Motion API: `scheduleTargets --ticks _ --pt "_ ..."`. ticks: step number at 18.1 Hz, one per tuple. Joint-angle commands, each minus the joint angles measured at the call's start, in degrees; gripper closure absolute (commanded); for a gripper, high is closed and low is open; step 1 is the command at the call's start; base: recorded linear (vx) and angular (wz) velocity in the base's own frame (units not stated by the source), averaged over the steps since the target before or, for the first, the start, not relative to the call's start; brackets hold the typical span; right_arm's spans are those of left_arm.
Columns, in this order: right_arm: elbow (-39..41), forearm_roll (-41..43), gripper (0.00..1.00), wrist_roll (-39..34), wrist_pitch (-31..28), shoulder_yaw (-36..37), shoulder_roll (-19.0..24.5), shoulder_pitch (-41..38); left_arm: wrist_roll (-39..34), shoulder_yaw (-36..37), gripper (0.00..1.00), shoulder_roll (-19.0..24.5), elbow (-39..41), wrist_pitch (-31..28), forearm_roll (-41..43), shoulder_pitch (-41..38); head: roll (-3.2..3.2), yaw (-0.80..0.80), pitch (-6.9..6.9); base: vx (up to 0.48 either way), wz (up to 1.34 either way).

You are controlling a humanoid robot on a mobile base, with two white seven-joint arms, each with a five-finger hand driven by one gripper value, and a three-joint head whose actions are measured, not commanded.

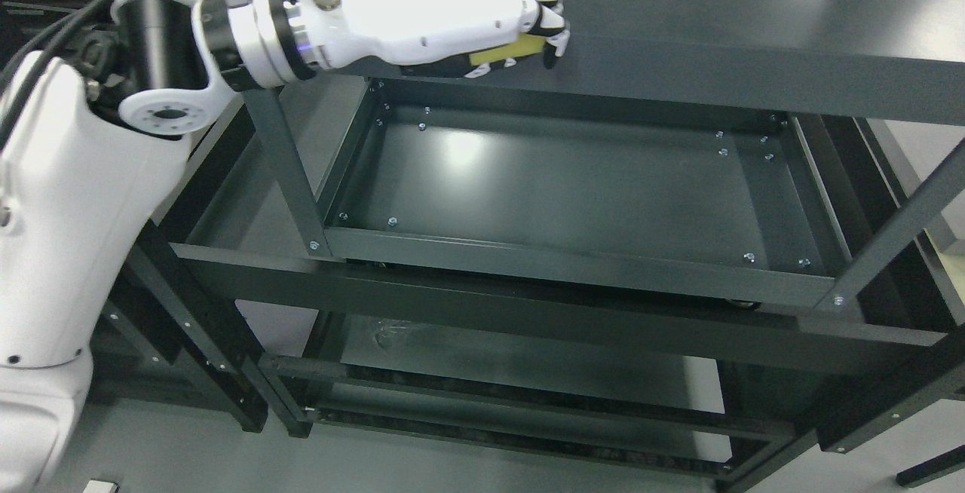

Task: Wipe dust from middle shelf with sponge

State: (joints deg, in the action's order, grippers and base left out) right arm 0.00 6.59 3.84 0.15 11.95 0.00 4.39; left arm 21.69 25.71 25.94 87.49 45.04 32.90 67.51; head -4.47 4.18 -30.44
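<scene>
Up at top left, the left hand (pixel 482 14) curls tight round the yellow sponge (pixel 509 50), palm down over the top shelf (pixel 754 18), ready to press flat; below and right, the middle shelf (pixel 573 191) waits unwiped

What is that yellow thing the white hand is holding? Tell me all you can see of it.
It looks like a sponge, pale yellow and block-shaped, with only one long side and a corner showing. The rest is hidden under the robot's left hand, whose white and black fingers curl over it. It lies roughly flat under the palm, at the near edge of the dark top shelf, above the lower tray-like shelf. Whether it presses on the top surface cannot be told.
</scene>
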Motion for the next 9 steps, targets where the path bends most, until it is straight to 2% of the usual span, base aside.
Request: scheduleTargets --ticks 1,6,9 --pt "1.0 0.0 0.0 0.29 -4.19 0.0 -1.0 0.0 0.02 -11.2 0.99 21.24 7.96 -0.04 -8.98 -5.63 0.0 0.0 0.0 0.0 0.0" --pt "1.0 0.0 0.0 0.29 -4.28 0.0 -1.0 0.0 0.45 -17.35 0.99 28.9 10.24 -0.04 -16.62 -10.9 0.0 0.0 0.0 0.0 0.0" --pt "1.0 0.0 0.0 0.38 -4.19 0.0 -1.0 0.0 1.78 -20.17 0.99 28.21 10.86 -0.04 -20.32 -11.45 0.0 0.0 0.0 0.0 0.0"
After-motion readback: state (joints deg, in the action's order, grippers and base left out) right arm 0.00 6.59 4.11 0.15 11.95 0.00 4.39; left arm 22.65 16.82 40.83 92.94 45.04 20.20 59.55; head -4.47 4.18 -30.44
